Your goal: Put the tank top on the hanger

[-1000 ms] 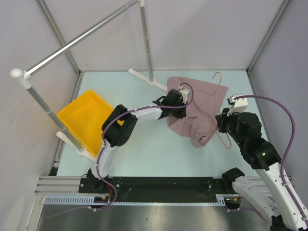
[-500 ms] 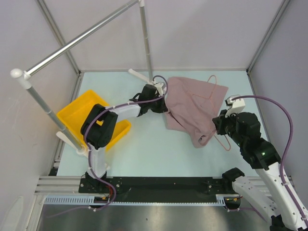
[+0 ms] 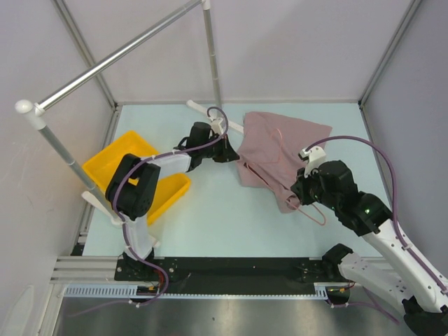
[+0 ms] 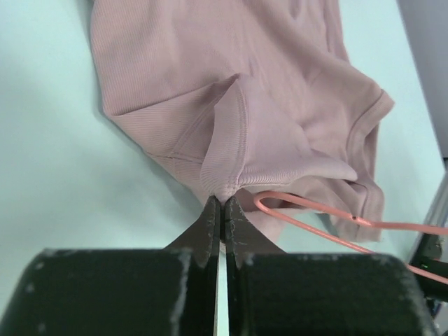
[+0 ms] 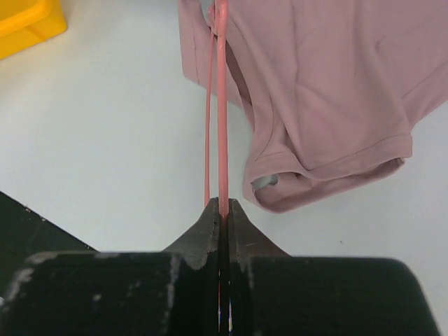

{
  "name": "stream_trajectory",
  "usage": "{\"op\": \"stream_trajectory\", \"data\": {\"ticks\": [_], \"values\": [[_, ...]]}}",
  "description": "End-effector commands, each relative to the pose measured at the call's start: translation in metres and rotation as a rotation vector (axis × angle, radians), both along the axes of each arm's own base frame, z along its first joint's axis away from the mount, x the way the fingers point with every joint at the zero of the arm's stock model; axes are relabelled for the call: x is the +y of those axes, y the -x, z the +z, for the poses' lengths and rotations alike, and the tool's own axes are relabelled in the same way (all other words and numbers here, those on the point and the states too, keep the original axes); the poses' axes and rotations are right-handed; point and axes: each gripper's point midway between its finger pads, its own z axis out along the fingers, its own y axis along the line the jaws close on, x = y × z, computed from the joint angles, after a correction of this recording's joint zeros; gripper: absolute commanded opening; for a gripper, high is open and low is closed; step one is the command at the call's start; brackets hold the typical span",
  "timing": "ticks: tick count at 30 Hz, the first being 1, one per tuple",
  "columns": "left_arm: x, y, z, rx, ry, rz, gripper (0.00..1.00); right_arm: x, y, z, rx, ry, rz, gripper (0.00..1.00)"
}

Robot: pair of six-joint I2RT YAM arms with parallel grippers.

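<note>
The left gripper (image 4: 222, 201) is pressed shut on a small raised fold at the hem edge of the tank top (image 4: 245, 84), with pink ribbed fabric bunching just beyond its tips. In the overhead view the left gripper (image 3: 229, 152) sits at the garment's left edge, toward the far side of the pale table (image 3: 224, 217). A second ago this arm lay across the left part of the cloth. It has since drawn back leftward, pulling the fabric flatter and wider.

The right gripper (image 5: 221, 204) is clamped on the thin pink wire of the hanger (image 5: 222, 105), which runs straight ahead of the fingers and passes over the tank top's edge. From above, the right gripper (image 3: 299, 194) is at the garment's near right corner. It has moved inward from the right edge and toward the near edge. The hanger's hook, earlier showing past the cloth's far edge, now shows over the cloth. A loop of wire shows on the near side, and a faint line crosses the fabric.

The tank top (image 3: 280, 143) lies crumpled flat on the table's far right quarter, with the hanger mostly over it. This looks like the threading stage: one arm holds the cloth taut while the other works the wire inside. The straps are not yet seated on the hanger's shoulders.

A yellow bin (image 3: 115, 164) sits at the left edge, unused.
</note>
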Motion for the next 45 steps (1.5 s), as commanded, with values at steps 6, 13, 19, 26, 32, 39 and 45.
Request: {"op": "stream_trajectory", "data": {"ticks": [6, 13, 19, 26, 32, 39, 45], "values": [[-0.012, 0.021, 0.072, -0.073, 0.244, -0.138, 0.00, 0.006, -0.011, 0.012, -0.054, -0.021, -0.001, 0.00], [-0.020, 0.047, 0.135, -0.091, 0.423, -0.239, 0.00, 0.025, -0.018, 0.010, -0.078, -0.083, 0.041, 0.00], [-0.019, 0.067, 0.185, -0.123, 0.580, -0.283, 0.00, 0.042, -0.021, 0.023, -0.151, -0.190, 0.069, 0.00], [-0.004, 0.066, 0.155, -0.041, 0.601, -0.238, 0.00, 0.041, -0.019, 0.055, -0.351, -0.311, 0.059, 0.00], [0.007, 0.067, 0.150, -0.001, 0.663, -0.245, 0.16, 0.033, -0.013, 0.067, -0.427, -0.344, 0.053, 0.00], [0.015, 0.069, 0.142, -0.090, 0.523, -0.231, 0.77, 0.038, -0.014, 0.067, -0.435, -0.359, 0.075, 0.00], [0.057, 0.066, 0.128, -0.179, 0.180, -0.034, 0.86, 0.049, -0.009, 0.070, -0.434, -0.355, 0.147, 0.00]]}}
